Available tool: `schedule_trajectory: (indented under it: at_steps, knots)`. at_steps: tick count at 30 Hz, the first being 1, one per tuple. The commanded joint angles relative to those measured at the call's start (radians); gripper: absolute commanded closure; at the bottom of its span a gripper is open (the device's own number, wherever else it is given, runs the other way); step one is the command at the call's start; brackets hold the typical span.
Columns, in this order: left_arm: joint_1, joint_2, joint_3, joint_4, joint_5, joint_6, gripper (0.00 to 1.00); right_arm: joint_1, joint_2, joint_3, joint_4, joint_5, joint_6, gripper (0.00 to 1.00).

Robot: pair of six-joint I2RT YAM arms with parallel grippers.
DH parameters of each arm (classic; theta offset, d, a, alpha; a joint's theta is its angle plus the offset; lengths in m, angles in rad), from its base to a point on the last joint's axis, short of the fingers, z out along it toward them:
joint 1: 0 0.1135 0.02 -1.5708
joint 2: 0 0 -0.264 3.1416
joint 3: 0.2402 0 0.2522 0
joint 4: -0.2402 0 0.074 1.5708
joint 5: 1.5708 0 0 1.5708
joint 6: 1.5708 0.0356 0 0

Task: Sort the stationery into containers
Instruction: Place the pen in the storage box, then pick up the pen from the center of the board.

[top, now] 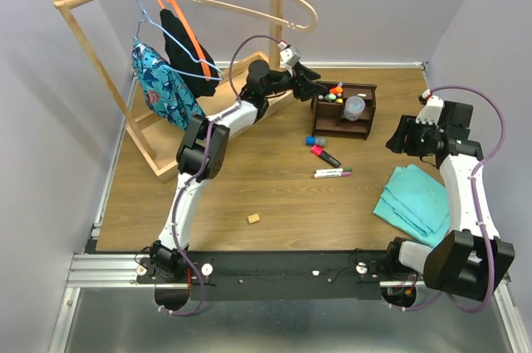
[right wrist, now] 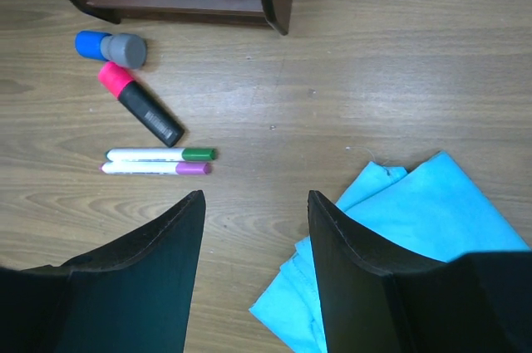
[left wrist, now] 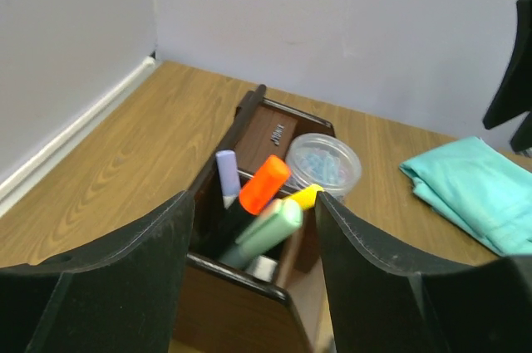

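From above, the left gripper (top: 312,83) hangs over the left end of the organizer (top: 341,129). Its arm is stretched far across the table (top: 249,187) because the organizer sits toward the back edge. The cup (top: 355,107) stands within the organizer's outline. Not yet sorted, a blue marker (top: 316,141), a pink marker (top: 326,155) and two white pens (top: 332,173) lie just in front of the organizer. The eraser (top: 253,218) lies alone, well apart and nearer the bases. The right gripper (top: 399,139) hovers to the right of the organizer, beyond the cloth (top: 414,199), probably kept clear so the arms do not cross. In the left wrist view the jaws stand open and hold nothing. Directly below them an orange highlighter (left wrist: 264,184) and a green highlighter (left wrist: 270,232) lean upright among other pens in a tall compartment, which suits long items. The cup beside it holds small clips. In the right wrist view the jaws are likewise open and empty, pointing down at bare wood. The white pens lie side by side, touching, ahead and to the left, and the pink and blue markers lie beyond them. The left arm looks set to take the next item.
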Motion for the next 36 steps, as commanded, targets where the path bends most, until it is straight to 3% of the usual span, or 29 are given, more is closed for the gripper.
schedule_trajectory:
  at_steps: [1, 5, 9, 12, 13, 19, 25, 36]
  knots:
    - [-0.014, -0.244, -0.106, -0.214, 0.072, 0.229, 0.33, -0.008, -0.013, 0.023, -0.025, -0.075, -0.002, 0.40]
    - [-0.081, -0.452, -0.263, -0.698, 0.035, 0.574, 0.35, -0.008, -0.015, 0.041, 0.021, -0.094, 0.014, 0.40]
    - [-0.196, -0.560, -0.390, -0.978, -0.080, 0.816, 0.37, -0.008, -0.038, 0.048, 0.092, -0.110, 0.094, 0.40]
    - [-0.268, -0.600, -0.456, -1.040, -0.149, 0.826, 0.37, -0.008, -0.061, 0.037, 0.068, -0.155, 0.090, 0.44]
    - [-0.281, -0.602, -0.467, -1.054, -0.157, 0.821, 0.38, -0.006, -0.061, 0.029, 0.048, -0.175, 0.021, 0.45]
    - [-0.365, -0.544, -0.426, -1.132, -0.244, 0.850, 0.38, -0.006, -0.035, 0.052, -0.060, -0.183, -0.111, 0.45]
    - [-0.448, -0.395, -0.283, -1.183, -0.267, 0.887, 0.40, -0.006, -0.042, 0.091, -0.023, -0.206, -0.059, 0.45]
    - [-0.459, -0.214, -0.145, -1.184, -0.261, 0.890, 0.52, -0.006, -0.124, 0.048, -0.025, -0.213, -0.006, 0.45]
